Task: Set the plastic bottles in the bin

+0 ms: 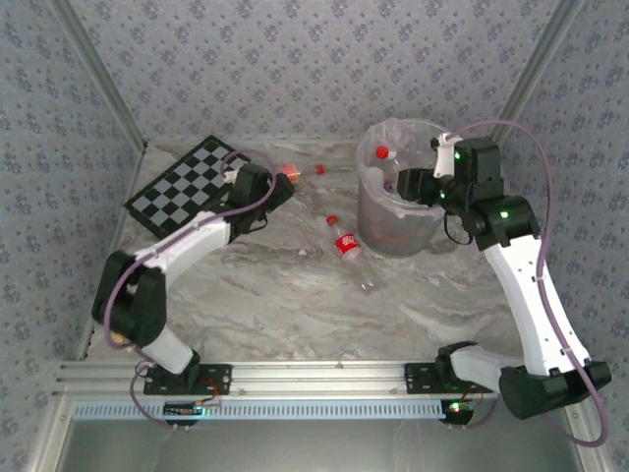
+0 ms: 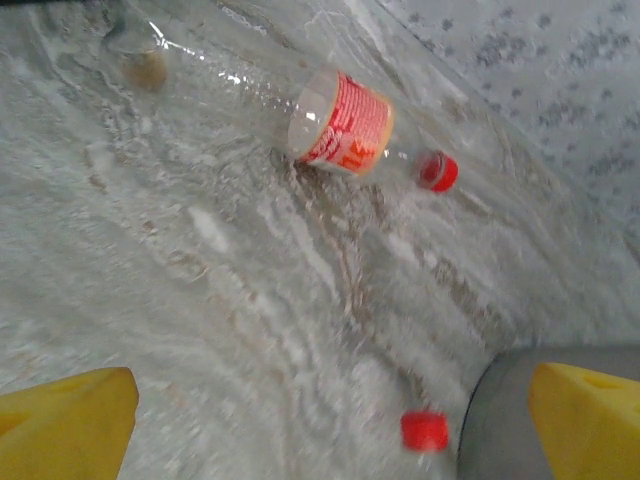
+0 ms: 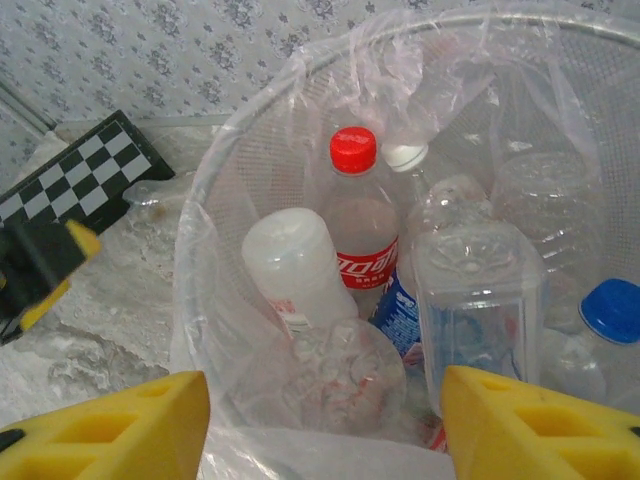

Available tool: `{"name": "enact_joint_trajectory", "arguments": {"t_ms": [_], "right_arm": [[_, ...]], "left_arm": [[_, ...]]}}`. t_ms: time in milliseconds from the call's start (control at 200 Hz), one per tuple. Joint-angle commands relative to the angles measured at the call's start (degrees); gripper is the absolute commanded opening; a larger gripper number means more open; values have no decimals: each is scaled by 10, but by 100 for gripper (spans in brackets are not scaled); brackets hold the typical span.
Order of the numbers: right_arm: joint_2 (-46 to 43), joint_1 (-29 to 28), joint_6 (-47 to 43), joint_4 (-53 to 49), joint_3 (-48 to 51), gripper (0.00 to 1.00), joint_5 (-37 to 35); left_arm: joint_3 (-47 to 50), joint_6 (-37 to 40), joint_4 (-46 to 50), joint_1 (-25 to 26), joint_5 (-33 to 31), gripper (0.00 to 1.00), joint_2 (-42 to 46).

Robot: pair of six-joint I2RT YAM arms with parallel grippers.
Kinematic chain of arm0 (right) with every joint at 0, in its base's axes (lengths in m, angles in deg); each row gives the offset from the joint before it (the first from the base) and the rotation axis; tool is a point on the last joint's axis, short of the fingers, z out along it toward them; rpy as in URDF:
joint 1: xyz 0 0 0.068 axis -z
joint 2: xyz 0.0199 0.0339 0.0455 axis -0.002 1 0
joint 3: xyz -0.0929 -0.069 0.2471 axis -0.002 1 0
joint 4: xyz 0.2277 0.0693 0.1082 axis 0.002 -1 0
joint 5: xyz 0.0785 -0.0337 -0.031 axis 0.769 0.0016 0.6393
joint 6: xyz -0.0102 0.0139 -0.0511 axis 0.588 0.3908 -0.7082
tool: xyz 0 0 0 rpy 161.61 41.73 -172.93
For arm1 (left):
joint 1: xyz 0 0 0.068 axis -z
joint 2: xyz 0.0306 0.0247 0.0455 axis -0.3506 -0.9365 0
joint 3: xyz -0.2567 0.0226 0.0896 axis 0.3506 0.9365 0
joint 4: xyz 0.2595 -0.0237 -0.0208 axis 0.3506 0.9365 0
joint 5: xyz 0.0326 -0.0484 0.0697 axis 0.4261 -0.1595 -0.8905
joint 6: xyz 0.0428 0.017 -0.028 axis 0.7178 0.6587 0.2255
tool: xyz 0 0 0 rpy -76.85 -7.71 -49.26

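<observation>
— Over the bin (image 1: 385, 234), how is the right gripper (image 1: 413, 187) set?

— It is held above the rim's right side, the yellow fingers (image 3: 110, 430) partly open and nothing clasped between them. Under them, inside the clear liner (image 3: 250, 130), several plastic bottles (image 3: 358, 235) are piled: a red-capped one is stood upright, a blue cap (image 3: 610, 310) is seen toward the right wall, and clear crushed ones are packed between.

— What is found outside the bin?

— One red-labelled bottle (image 1: 346, 246) is laid flat on the marbled table (image 1: 295, 305), just beside the bin's left wall. Farther left of the bin, toward the back wall, another labelled bottle (image 2: 340, 120) is laid on its side.

— And the left gripper (image 2: 330, 425)?

— It is lowered well left of the bin, by the chequered board (image 1: 187, 185). Its jaws are parted and nothing is gripped. A further red cap (image 2: 425, 432) is seen low between the fingers, close to one of them; whether it is touched cannot be told.
</observation>
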Motion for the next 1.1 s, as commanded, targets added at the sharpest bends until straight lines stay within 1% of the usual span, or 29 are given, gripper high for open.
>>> {"name": "enact_joint_trajectory", "arguments": {"t_ms": [0,60,140,235,300,405,520,595,745,940,999,1094], "right_arm": [[-38,-2,9,-7,14,66,-19],[-49,-1,8,-16,18,69,-20],[-62,2,4,-38,15,70,-21],[-81,10,-7,-55,20,72,-27],[-91,22,-11,-61,25,72,-29],[-97,45,-9,-62,32,72,-11],[-97,54,-10,-64,28,72,1],[-95,60,-20,-72,22,73,1],[-105,67,-32,-87,17,73,-18],[-111,71,-33,-90,21,73,-25],[-112,71,-34,-92,19,73,-24],[-113,72,-33,-92,19,73,-24]], "left_arm": [[-75,-157,24,-26,-16,100,-61],[-104,-204,25,-37,-4,100,-90],[-131,-231,12,-45,-2,100,-116],[-166,-286,37,-59,8,96,-146],[-174,-321,33,-67,22,95,-164],[-189,-356,23,-77,29,94,-194],[-208,-390,19,-88,31,92,-231],[-223,-389,-2,-96,22,91,-260],[-271,-390,13,-111,37,91,-312],[-287,-419,8,-117,58,90,-352],[-287,-425,7,-119,59,86,-358],[-285,-426,8,-123,63,72,-361]]}}
